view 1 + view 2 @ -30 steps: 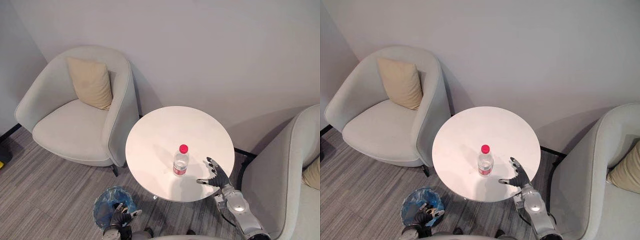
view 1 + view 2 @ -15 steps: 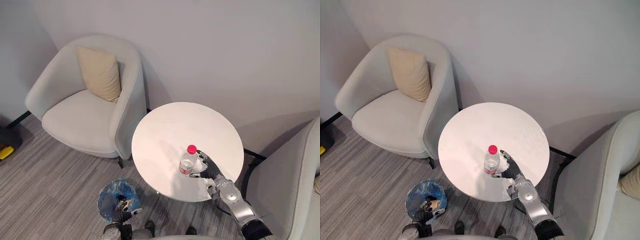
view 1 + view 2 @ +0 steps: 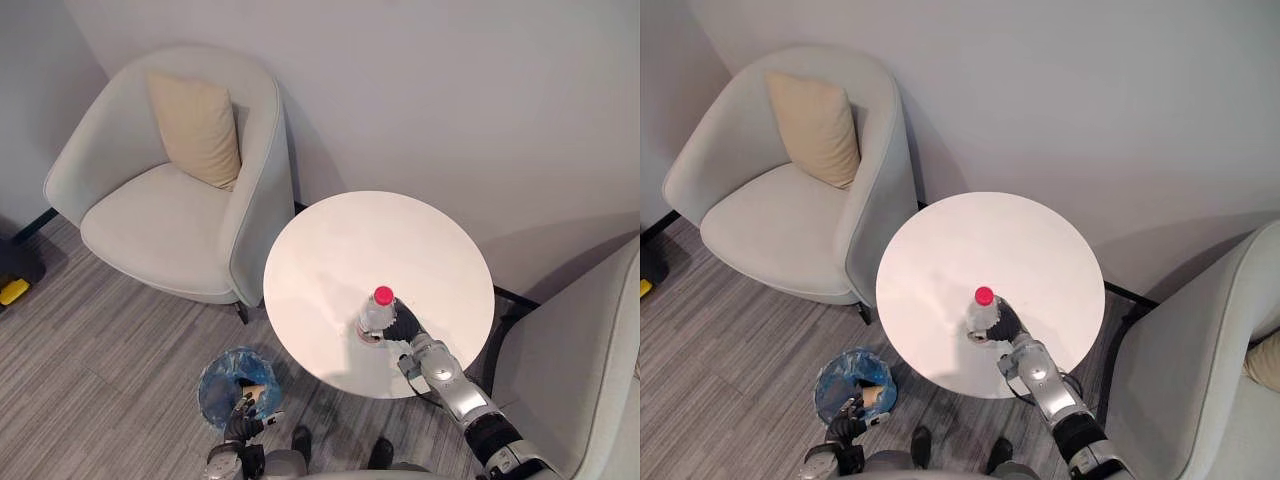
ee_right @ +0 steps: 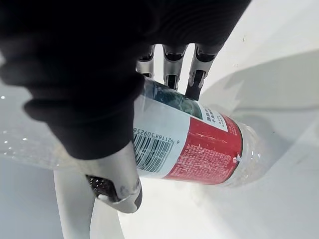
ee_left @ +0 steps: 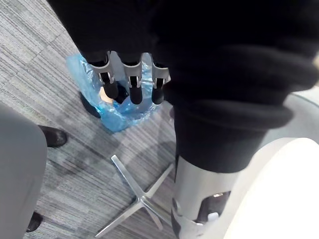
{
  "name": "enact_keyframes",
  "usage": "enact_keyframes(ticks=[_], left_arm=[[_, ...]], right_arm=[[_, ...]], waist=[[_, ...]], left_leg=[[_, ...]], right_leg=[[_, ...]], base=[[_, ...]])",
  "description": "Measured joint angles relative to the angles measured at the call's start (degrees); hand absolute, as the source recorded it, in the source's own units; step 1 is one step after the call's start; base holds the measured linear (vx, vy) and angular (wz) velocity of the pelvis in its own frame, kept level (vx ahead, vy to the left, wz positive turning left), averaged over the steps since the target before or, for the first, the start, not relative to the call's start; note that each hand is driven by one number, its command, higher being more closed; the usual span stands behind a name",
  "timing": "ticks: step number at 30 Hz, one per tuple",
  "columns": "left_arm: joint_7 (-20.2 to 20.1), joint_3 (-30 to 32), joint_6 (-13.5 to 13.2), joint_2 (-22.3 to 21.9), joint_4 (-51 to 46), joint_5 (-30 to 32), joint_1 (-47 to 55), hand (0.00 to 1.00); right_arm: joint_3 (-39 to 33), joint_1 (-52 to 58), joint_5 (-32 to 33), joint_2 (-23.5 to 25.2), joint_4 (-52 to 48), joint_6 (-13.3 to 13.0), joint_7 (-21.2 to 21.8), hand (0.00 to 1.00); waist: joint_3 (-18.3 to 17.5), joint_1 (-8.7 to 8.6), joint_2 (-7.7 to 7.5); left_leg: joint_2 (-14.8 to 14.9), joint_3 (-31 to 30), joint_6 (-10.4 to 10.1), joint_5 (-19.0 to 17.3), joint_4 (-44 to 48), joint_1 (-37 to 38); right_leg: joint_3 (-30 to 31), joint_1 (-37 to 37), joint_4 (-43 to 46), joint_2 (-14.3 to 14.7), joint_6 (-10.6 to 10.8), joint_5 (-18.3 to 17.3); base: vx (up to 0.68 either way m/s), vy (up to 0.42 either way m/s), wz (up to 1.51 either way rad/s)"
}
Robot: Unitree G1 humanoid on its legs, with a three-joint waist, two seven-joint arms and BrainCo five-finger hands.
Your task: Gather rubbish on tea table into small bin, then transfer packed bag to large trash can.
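A clear plastic bottle (image 3: pixel 374 314) with a pink cap and red label stands upright on the round white tea table (image 3: pixel 350 240), near its front edge. My right hand (image 3: pixel 405 322) is shut on it: in the right wrist view the fingers (image 4: pixel 172 64) lie along one side of the bottle (image 4: pixel 194 144) and the thumb presses the other. The small bin (image 3: pixel 228 375), lined with a blue bag, stands on the floor left of the table with a beige scrap inside. My left hand (image 3: pixel 240 425) hangs open just above the bin's near rim, its fingers (image 5: pixel 132 82) relaxed over the blue bag (image 5: pixel 119 112).
A pale armchair (image 3: pixel 150 210) with a beige cushion (image 3: pixel 195 125) stands left of the table, close to the bin. A second pale armchair (image 3: pixel 580 350) is at the right. The table's metal cross foot (image 5: pixel 137 199) spreads over grey striped carpet. A wall runs behind.
My right hand has moved left from beside the bottle and closed round it. The camera has shifted a little; the left hand stays over the bin.
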Motion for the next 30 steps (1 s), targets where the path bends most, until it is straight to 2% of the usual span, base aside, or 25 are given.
enact_keyframes(ticks=[4, 6, 12, 16, 19, 22, 25, 30], left_arm=[[0.09, -0.01, -0.01, -0.4, -0.01, -0.01, -0.83, 0.0], [0.14, 0.03, -0.01, -0.53, -0.01, -0.02, -1.03, 0.0], [0.28, 0.29, 0.0, -0.49, 0.02, -0.01, -1.02, 0.0], [0.47, 0.45, -0.02, -0.51, 0.05, 0.0, -1.02, 0.0], [0.84, 0.45, -0.03, -0.51, 0.23, 0.0, -1.02, 0.0], [1.12, 0.46, -0.03, -0.48, 0.54, 0.0, -0.99, 0.0], [1.11, 0.41, -0.03, -0.42, 0.84, 0.02, -0.68, 0.0], [1.11, 0.1, -0.96, -0.36, 1.63, 0.0, -0.75, 0.0]], right_arm=[[0.07, -1.89, 0.81, 0.36, 1.5, 0.12, -0.69, 1.0], [0.07, -1.93, 1.22, 0.53, 1.47, 0.12, -1.13, 1.0], [0.03, -1.3, 1.11, 0.79, -2.67, 0.11, -1.38, 1.0], [0.01, 2.44, 1.06, 0.42, -13.96, -0.4, -1.48, 1.0], [0.06, 4.44, 0.92, 0.35, -18.57, -0.68, -1.39, 1.0], [0.16, 7.29, -0.32, 0.06, -23.65, -1.46, -1.18, 1.0], [1.56, 8.05, -2.65, -0.48, -26.56, -1.69, -1.24, 1.0], [5.03, 9.89, -8.68, -2.17, -31.77, -2.56, -1.17, 1.0]], waist=[[0.32, 1.93, 0.15], [0.41, 2.13, 0.24], [0.67, 1.99, 0.12], [0.7, 1.93, 0.05], [0.7, 1.91, 0.05], [0.7, 1.43, 0.04], [0.69, 0.11, 0.04], [0.69, -0.01, 0.21]], left_leg=[[-0.04, 0.0, 0.06, 0.05, -0.31, -0.23], [-0.09, -0.04, 0.16, 0.15, -0.69, -0.27], [-0.25, 0.15, 0.19, 0.14, -0.82, -0.03], [-0.18, 0.82, 0.24, 0.04, -0.79, 0.7], [0.11, 1.71, 0.26, -0.1, -0.79, 1.45], [0.27, 2.75, 0.25, -0.17, -0.78, 2.1], [0.31, 3.28, 0.31, -0.22, -0.74, 2.8], [0.7, 5.1, 0.24, -1.8, 1.31, 3.65]], right_leg=[[-0.02, -0.37, 0.0, -0.02, 0.0, 0.0], [-0.08, -0.54, 0.0, -0.05, 0.01, -0.01], [0.24, -0.48, 0.01, -0.24, 0.01, 0.0], [1.01, -0.03, 0.02, -0.26, 0.02, 0.0], [1.98, 0.35, 0.02, -0.23, 0.04, 0.0], [3.06, 0.45, 0.02, -0.19, 0.21, 0.12], [3.56, 0.85, 0.16, -0.21, 0.29, 0.22], [5.57, 0.68, 2.56, -0.43, 0.47, -0.71]], base=[[0.0, 0.0, 0.0], [0.0, 0.0, 0.0], [-0.01, 0.006, -0.02], [-0.03, 0.003, -0.07], [-0.06, 0.001, -0.16], [-0.06, 0.004, -0.17], [-0.04, 0.008, -0.11], [-0.04, 0.016, -0.19]])
